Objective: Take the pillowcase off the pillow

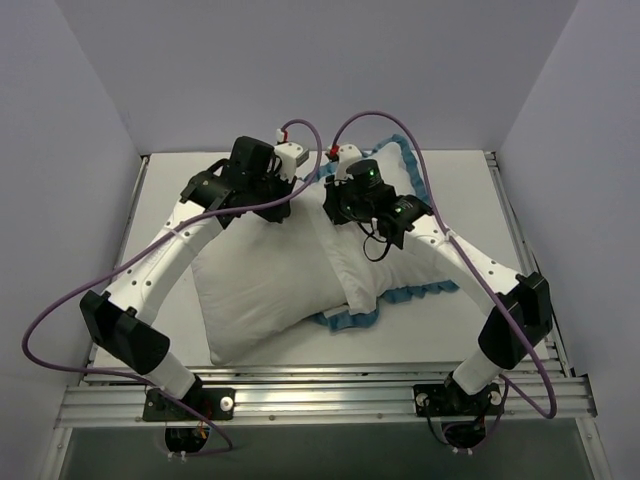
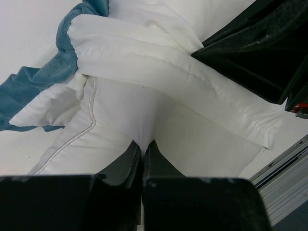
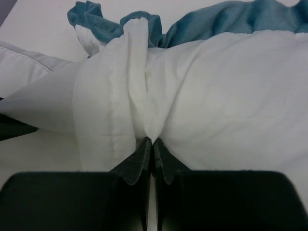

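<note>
White tabletop (image 1: 470,200) (pale walls (image 1: 300,70) around): left pincer (image 2: 143,143) pinches pillow (image 2: 192,144), right pincer (image 3: 153,140) pinches pillowcase (image 3: 216,96).

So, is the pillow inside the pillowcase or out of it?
Mostly out. The top view shows the pillow bare, left of the frilled pillowcase. Whether its far end is inside, cannot tell.

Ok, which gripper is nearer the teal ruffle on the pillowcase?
Right. The right gripper is shut on the pillowcase right beside its teal ruffle; the left gripper pinches the pillow further left, with the ruffle off to one side.
</note>
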Robot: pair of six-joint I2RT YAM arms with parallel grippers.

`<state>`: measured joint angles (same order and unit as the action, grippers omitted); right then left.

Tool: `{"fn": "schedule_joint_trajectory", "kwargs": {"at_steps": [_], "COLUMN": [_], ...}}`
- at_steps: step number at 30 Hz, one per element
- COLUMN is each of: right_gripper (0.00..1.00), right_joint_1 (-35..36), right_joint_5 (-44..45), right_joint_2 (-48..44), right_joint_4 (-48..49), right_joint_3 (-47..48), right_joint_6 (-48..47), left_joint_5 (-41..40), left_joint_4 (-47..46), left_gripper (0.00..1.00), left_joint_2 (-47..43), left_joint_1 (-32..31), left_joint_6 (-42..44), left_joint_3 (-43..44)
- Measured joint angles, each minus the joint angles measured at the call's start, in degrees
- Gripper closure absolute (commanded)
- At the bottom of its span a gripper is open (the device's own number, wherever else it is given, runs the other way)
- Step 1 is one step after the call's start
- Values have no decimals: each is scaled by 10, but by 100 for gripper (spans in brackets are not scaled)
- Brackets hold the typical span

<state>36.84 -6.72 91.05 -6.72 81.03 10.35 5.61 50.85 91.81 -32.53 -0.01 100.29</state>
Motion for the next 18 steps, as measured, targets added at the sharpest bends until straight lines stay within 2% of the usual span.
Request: {"fn": "schedule_joint_trajectory", "kwargs": {"at_steps": [3, 6, 10, 14, 18], "right_gripper": [100, 100, 100, 100, 100], "right_joint_1": [-5, -41, -155, -274, -340], "right_joint_5": [20, 30, 36, -7, -63], "right_joint_2": [2, 2, 2, -7, -24], "right_joint_4": [-1, -5, -20, -48, -82], "right_joint_3": [0, 0, 7, 9, 30], "right_joint_6": [1, 11, 47, 106, 155], "left_joint_5": [-12, -30, -49, -51, -51], "left_joint_4": [1, 8, 17, 13, 2], "left_gripper": [98, 98, 98, 98, 98], "left_joint_2": [-10, -22, -54, -99, -146], "left_joint_1": [0, 0, 1, 0, -1], "left_joint_6": [-7, -17, -36, -58, -84], "left_joint_3": [-6, -6, -6, -7, -32]}}
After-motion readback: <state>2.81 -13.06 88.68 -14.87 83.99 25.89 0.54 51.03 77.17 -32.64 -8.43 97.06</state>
